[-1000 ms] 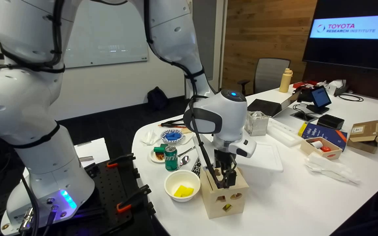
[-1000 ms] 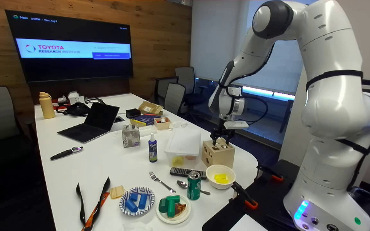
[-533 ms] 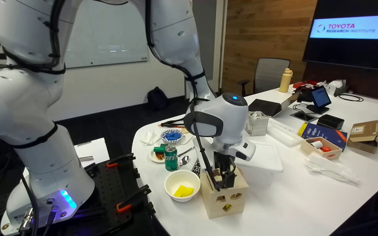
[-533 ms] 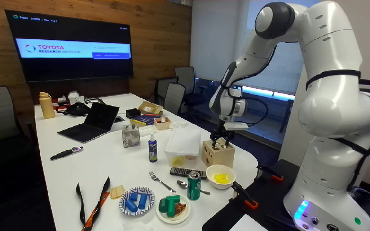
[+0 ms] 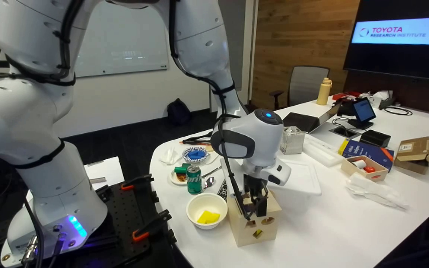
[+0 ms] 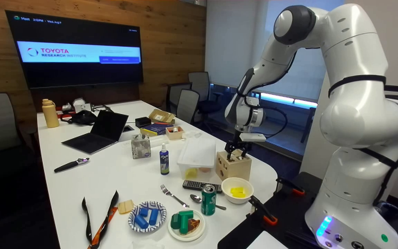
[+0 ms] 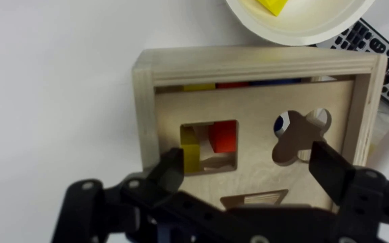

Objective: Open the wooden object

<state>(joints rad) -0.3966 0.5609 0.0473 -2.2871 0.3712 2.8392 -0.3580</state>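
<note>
Wooden box (image 7: pixel 255 62) stands on the bench (image 5: pixel 311 230) beneath a wide-set tool (image 7: pixel 247 152)

The box is upright, its top panel (image 7: pixel 255 135) recessed between the walls (image 7: pixel 142 118), with a narrow slit (image 7: pixel 241 84) along the side nearest the white bowl (image 5: pixel 207 203). Yellow, red and blue show through that slit. Under the panel's square hole (image 7: pixel 208 146) lie a yellow block (image 7: pixel 191 153) and a red block (image 7: pixel 225 136), apart from each other; through the clover-shaped hole (image 7: pixel 299 136) a bit of dark blue (image 7: pixel 278 123) shows. More yellow shows in the diamond-shaped hole (image 5: pixel 258 234) of a side wall (image 5: pixel 242 232).

The white bowl, just beside the box, holds yellow pieces (image 5: pixel 208 217). In an exterior view a patterned bowl (image 6: pixel 159 223) holds blue blocks (image 6: pixel 153 217), and a plate (image 6: pixel 187 238) bears green blocks (image 6: pixel 184 223) and a brown piece (image 6: pixel 192 226). A clear tub (image 6: pixel 198 177), lid (image 6: pixel 197 155) on, sits next to the box; something yellow (image 6: pixel 191 172) and something orange (image 6: pixel 205 169) inside it are blurred by the plastic. Farther along the bench a small wooden tray (image 5: pixel 374 176) holds a red item (image 5: pixel 369 169) and a white item (image 5: pixel 359 163).

The tool points down over the top of the box in both exterior views, its fingers (image 7: pixel 329 165) spread well apart. In the wrist view one fingertip (image 7: pixel 174 163) overlaps the edge of the square hole and the other the edge of the clover-shaped hole. Whether the fingers touch the panel or dip into the holes, I cannot tell.
</note>
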